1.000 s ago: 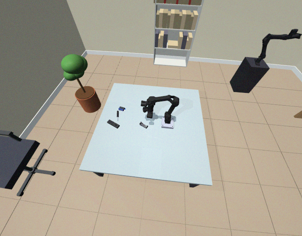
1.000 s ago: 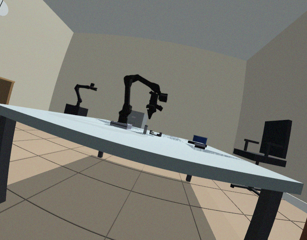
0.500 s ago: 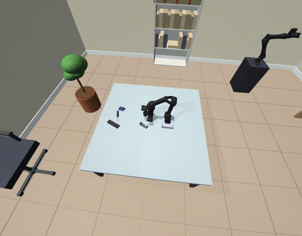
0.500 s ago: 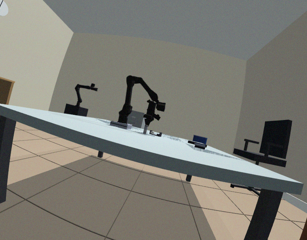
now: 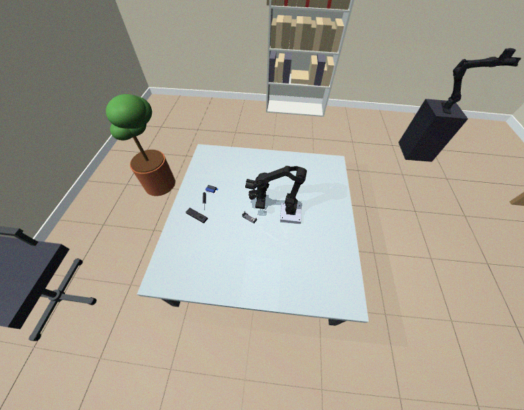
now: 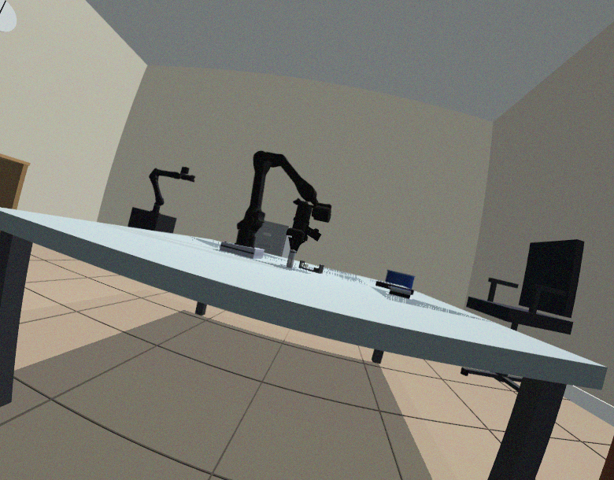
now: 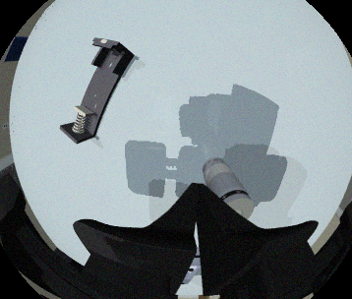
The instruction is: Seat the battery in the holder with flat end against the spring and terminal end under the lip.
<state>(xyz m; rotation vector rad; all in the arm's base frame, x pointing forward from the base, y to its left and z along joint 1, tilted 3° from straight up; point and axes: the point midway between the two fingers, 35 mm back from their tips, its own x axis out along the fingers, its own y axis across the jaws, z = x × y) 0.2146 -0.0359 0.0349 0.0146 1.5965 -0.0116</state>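
Observation:
A small grey battery point(image 5: 261, 213) point(image 6: 290, 258) point(image 7: 227, 184) stands upright on the pale table point(image 5: 253, 273) point(image 6: 142, 248). The black battery holder point(image 5: 249, 217) point(image 6: 315, 268) point(image 7: 99, 89) lies empty a short way to its side, with its spring point(image 7: 80, 122) at one end. My gripper point(image 5: 258, 204) point(image 6: 296, 243) point(image 7: 196, 189) points down just above the battery. Its fingers are shut together with nothing between them. In the wrist view the battery shows just right of the fingertips, its lower part hidden by the right finger.
A black remote point(image 5: 197, 215) point(image 6: 390, 285), a screwdriver point(image 5: 204, 200) and a blue box point(image 5: 211, 189) point(image 6: 400, 278) lie further out on the table beyond the holder. The arm's base plate point(image 5: 291, 218) point(image 6: 240, 249) sits close behind the battery.

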